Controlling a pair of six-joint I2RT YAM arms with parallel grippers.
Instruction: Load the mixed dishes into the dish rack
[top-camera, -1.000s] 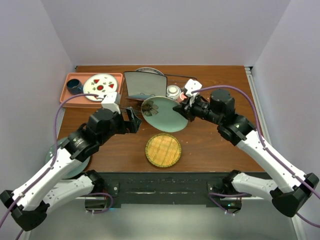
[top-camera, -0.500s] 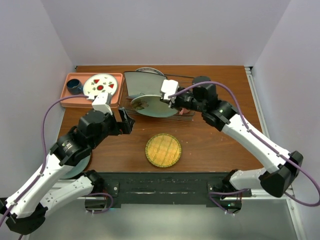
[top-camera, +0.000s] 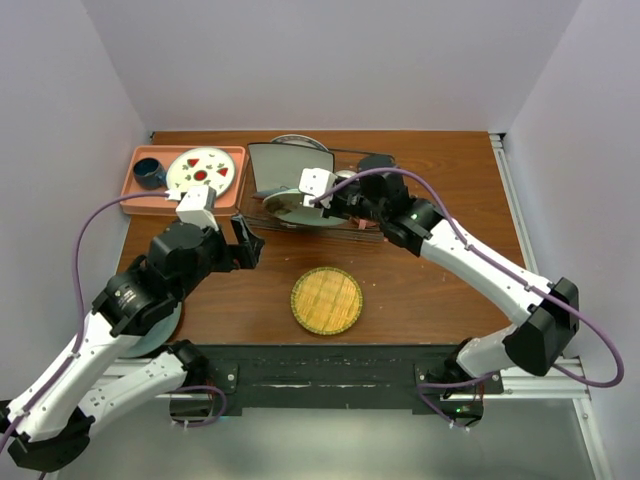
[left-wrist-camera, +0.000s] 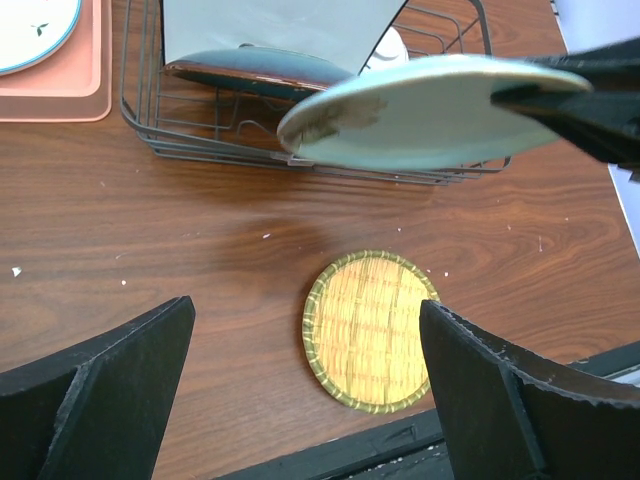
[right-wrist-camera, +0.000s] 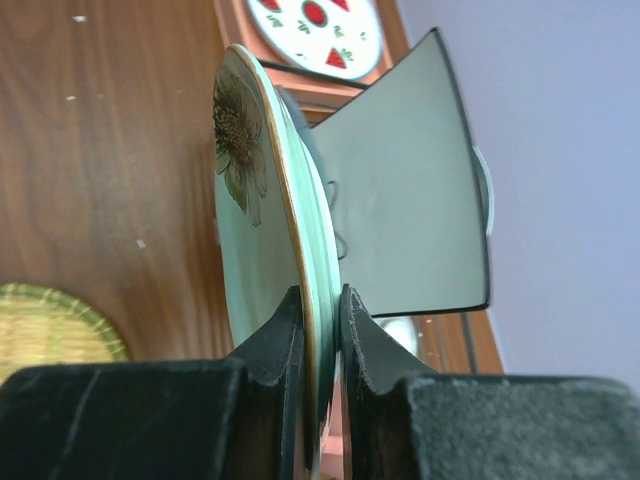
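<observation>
Left gripper (left-wrist-camera: 305, 312): spread wide, empty. Hangs above the brown table (top-camera: 450, 210), near the left front corner of the dish rack and apart from every dish. Looks down between its two dark fingers (left-wrist-camera: 110, 370) at a round woven mat (left-wrist-camera: 370, 330) lying flat on the wood in front of the rack.

Far left at the back: a salmon tray (top-camera: 135, 196), bearing a white plate with red marks (top-camera: 202, 168) and a small dark blue cup (top-camera: 148, 173).

Just right of the tray: the dish rack (left-wrist-camera: 135, 105), a dark wire basket. Holds a white square plate (top-camera: 288, 168) standing on edge and leaning in its rear left part, and a dark-edged round plate (left-wrist-camera: 255, 72) lying low and tilted in front of that.

Over the front of the rack: the pale green plate (left-wrist-camera: 420, 115), with a brown flower print on its face. Sits tilted, its near edge overlapping the rack's front wall in the left wrist view. Cannot tell whether its lower edge touches the wires. Stands close in front of the square plate in the right wrist view.

Right gripper (right-wrist-camera: 322, 300): clamped on the pale green plate at its right rim, one finger on each face. Reaches in from the right across the rack, with the plate sticking out leftward from between the fingers.
</observation>
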